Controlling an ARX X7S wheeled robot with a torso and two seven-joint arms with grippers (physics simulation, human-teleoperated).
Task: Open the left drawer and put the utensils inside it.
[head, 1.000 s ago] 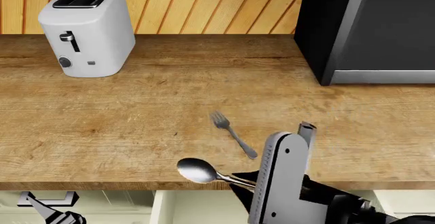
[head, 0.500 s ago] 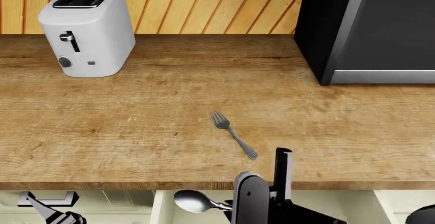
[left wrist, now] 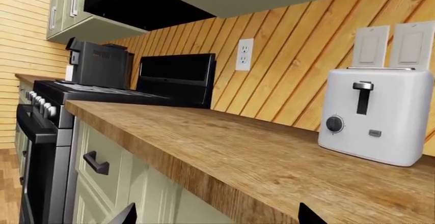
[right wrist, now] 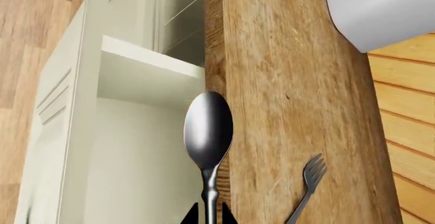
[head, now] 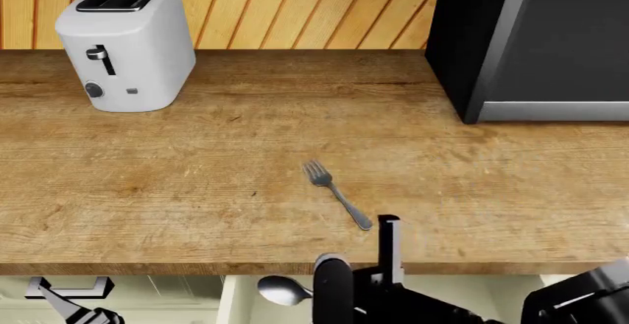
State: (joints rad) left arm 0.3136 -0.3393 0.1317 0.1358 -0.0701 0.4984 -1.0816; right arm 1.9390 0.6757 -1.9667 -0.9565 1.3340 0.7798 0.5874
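In the left wrist view the wooden table (left wrist: 224, 147) runs past a white toaster (left wrist: 377, 114) toward a black stove (left wrist: 48, 112), with cream cabinet fronts below. Only two dark tips of the left end effector (left wrist: 214, 215) poke in at the frame's lower edge, set well apart with nothing between them, so it reads as wide and empty. In the head view the fork (head: 337, 194) lies alone on the table, tines toward the wall. The right end effector (head: 354, 283) sits at the table's front edge, holding the spoon (head: 283, 290) by its handle, bowl out beyond the edge. The left end effector (head: 69, 305) is low at the frame's corner, its spread unclear here. The right wrist view shows the left drawer (right wrist: 136, 147) pulled open, its plain cream inside bare. The spoon (right wrist: 208, 132) is clamped in the narrow right end effector (right wrist: 211, 215), its bowl over the drawer's inner side, just beside the table edge. The risk, as I judge it, is releasing too close to that edge: the spoon could clip the table's lip or the drawer's wall and bounce out. The fork, slim and flat, may slip when grasped.
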